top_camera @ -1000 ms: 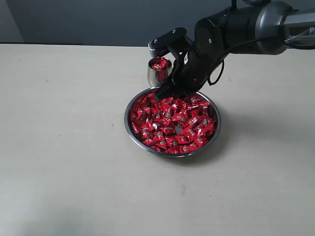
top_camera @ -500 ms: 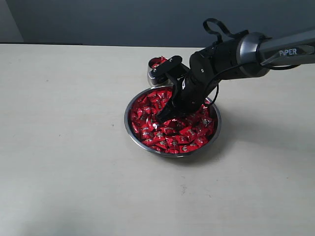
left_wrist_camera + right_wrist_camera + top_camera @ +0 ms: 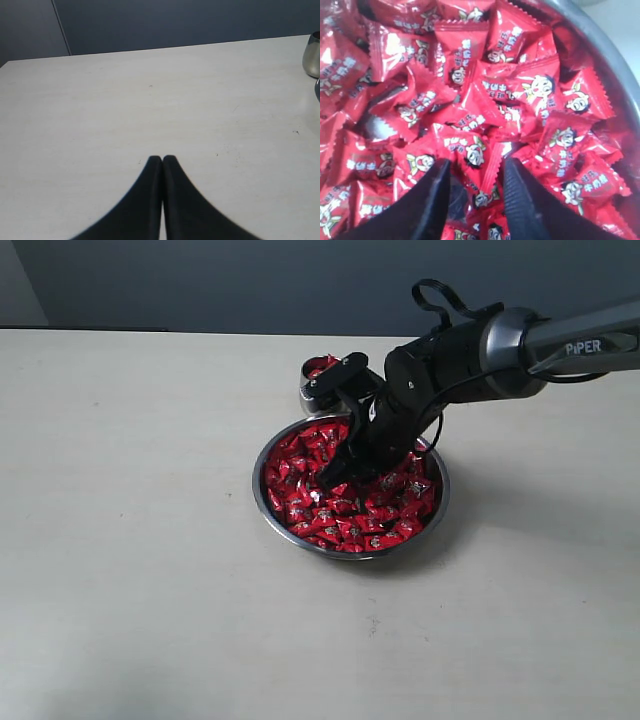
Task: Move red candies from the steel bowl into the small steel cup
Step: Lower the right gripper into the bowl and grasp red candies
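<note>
Exterior view: the fingertips of the right gripper are hidden among the red candies in the steel bowl, so the jaw gap cannot be read there. The small steel cup, just behind the bowl, is partly covered by the gripper body.

Left wrist view: the picture edge cuts the cup and leaves only a sliver of the bowl. The finger bases of the left gripper are cut off.

Right wrist view: only one arc of the bowl rim shows. The wrapper print is sharp.
</note>
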You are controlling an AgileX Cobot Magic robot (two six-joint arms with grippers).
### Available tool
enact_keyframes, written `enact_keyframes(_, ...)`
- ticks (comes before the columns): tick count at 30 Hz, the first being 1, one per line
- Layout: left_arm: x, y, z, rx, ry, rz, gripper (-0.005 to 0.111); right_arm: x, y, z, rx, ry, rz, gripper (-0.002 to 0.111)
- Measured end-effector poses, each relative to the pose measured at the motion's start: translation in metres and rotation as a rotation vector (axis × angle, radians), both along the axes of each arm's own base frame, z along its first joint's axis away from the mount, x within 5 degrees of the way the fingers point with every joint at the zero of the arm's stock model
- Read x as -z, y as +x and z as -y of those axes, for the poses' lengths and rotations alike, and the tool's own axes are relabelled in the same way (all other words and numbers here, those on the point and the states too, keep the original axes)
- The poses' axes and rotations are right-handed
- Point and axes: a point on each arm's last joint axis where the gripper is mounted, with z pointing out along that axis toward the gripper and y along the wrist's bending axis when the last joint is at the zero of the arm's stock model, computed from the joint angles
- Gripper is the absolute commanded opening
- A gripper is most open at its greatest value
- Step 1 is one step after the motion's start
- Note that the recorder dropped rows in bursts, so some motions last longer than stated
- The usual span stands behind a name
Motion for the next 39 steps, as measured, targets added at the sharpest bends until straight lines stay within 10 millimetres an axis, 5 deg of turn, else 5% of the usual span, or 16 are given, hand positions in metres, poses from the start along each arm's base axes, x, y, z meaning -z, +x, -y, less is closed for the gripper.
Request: enact_keyframes(39,0.0,0.0,0.0,0.0,0.002,0.0,0.0,-0.003,0.0022,-0.0074,-0.025,0.08,0.035,0.036)
